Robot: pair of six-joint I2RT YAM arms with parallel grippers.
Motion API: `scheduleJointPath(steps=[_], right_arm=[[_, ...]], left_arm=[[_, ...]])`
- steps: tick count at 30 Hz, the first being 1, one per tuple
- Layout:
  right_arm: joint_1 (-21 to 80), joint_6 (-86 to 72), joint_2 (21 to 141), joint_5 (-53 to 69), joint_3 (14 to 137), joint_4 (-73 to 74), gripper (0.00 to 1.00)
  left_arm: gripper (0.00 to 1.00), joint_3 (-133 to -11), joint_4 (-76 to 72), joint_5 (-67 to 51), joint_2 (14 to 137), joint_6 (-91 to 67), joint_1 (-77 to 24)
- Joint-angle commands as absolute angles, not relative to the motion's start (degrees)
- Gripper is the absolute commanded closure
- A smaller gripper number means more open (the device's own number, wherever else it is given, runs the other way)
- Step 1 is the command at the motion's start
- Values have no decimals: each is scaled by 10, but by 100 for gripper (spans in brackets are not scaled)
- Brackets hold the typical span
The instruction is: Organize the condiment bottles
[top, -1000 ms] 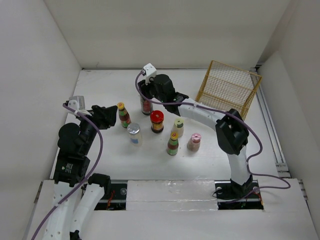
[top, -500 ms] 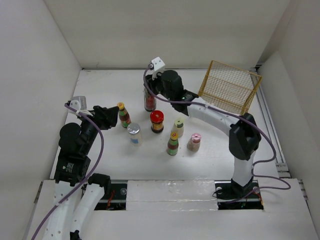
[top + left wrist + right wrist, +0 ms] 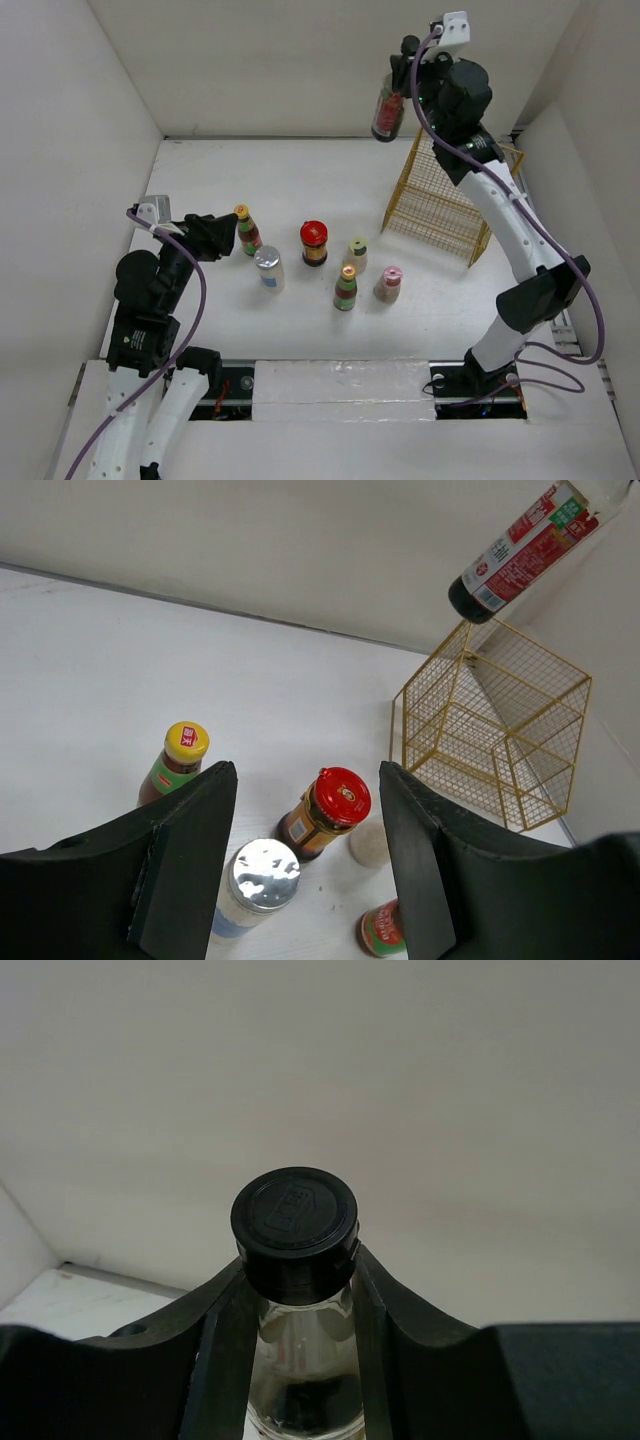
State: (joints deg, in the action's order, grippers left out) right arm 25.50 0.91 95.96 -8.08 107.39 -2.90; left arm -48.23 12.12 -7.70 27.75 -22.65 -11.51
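Note:
My right gripper (image 3: 405, 75) is shut on the neck of the tall clear bottle with the black cap (image 3: 386, 108), holding it high in the air left of the gold basket's top; the cap fills the right wrist view (image 3: 294, 1215), and the bottle shows in the left wrist view (image 3: 520, 550). On the table stand a yellow-capped bottle (image 3: 246, 229), a silver-capped jar (image 3: 268, 266), a red-capped jar (image 3: 314, 242), a pale-capped bottle (image 3: 356, 254), a second yellow-capped bottle (image 3: 346, 287) and a pink-capped jar (image 3: 388, 283). My left gripper (image 3: 225, 232) is open, just left of the yellow-capped bottle.
The gold wire basket (image 3: 445, 200) stands at the back right, also in the left wrist view (image 3: 490, 730). White walls close in the table on the left, back and right.
My right gripper has lifted the black-capped bottle off the table and swung it up and right, beside the basket's top. The left arm has not moved.

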Motion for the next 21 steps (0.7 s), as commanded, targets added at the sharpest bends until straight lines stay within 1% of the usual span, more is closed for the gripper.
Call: scheduleJointPath(steps=[1, 8, 12, 21], right_arm=[[229, 7, 937, -76, 1130, -41, 92], [160, 30, 971, -76, 1173, 5, 92], [132, 30, 960, -76, 1153, -3, 92], [96, 37, 977, -62, 1158, -3, 92]], left_arm=[[45, -482, 91, -95, 276, -227, -113], [45, -482, 98, -95, 270, -232, -113], [45, -482, 98, -95, 278, -232, -113], [45, -482, 92, -95, 284, -232, -113]])
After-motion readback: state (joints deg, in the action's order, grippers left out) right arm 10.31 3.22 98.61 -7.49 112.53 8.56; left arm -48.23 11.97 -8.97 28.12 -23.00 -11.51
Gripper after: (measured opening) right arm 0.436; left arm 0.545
